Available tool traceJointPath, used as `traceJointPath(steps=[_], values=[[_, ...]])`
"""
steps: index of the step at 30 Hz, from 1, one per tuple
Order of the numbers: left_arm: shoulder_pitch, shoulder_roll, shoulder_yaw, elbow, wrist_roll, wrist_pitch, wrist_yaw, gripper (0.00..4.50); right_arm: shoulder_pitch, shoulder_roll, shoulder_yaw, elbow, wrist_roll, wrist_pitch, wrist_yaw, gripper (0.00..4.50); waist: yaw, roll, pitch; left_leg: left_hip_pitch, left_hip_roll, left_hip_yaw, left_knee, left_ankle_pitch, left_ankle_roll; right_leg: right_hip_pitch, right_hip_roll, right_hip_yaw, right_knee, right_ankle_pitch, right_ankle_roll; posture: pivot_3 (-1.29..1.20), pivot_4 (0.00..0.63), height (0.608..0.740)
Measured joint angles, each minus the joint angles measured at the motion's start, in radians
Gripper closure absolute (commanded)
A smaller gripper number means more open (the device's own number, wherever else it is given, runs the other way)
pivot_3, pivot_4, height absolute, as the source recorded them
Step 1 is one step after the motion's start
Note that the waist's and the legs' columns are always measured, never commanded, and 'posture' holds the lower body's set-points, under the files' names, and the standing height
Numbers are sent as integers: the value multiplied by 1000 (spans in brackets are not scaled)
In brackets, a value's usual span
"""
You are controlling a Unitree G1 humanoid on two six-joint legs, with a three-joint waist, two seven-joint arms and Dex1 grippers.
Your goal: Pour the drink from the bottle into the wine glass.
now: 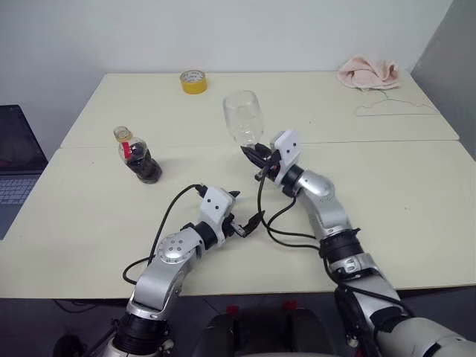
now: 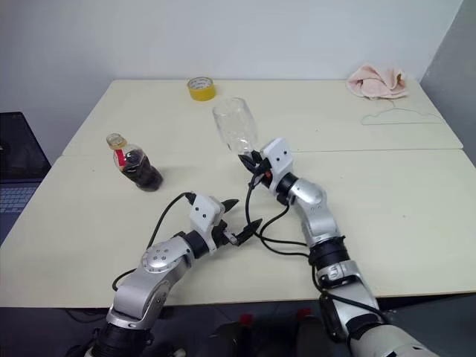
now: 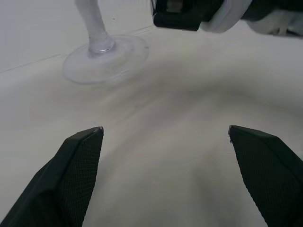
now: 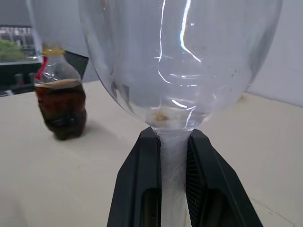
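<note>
Here the right gripper (image 1: 258, 156) has its jaws clamped on the stem of the glass (image 1: 242, 117); in the right wrist view the stem runs straight up between the two jaws, with the empty bowl just above their tips. The glass foot is held above the tabletop (image 1: 416, 193). The left gripper (image 1: 245, 212) hangs low at about 6 o'clock of the glass, jaws wide apart and holding nothing. The bottle (image 1: 137, 156) stands upright at about 9 o'clock of the glass, well apart from both grippers, part full of dark drink (image 1: 145, 168).
</note>
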Motion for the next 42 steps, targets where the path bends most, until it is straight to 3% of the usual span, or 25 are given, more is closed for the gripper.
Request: traceJointPath(steps=[14, 27, 42], values=[[8, 12, 18, 0, -2, 8, -1, 0, 66, -42, 44, -24, -43, 96, -86, 4159, -5, 1, -3, 2, 1, 1, -3, 0, 0, 1, 0, 1, 0, 0, 0, 0, 150, 740], [7, 18, 27, 0, -3, 8, -13, 0, 212, -135, 64, -257, 3, 235, -7, 4192, 1, 4, -14, 3, 0, 1, -5, 0, 0, 2, 0, 1, -1, 0, 0, 0, 150, 740], [-1, 18, 36, 18, -2, 4, -23, 0, 216, -169, 104, -322, 22, 318, 21, 4194, 2, 4, -15, 4, 0, 1, -6, 0, 0, 3, 0, 1, -1, 0, 0, 0, 150, 740]])
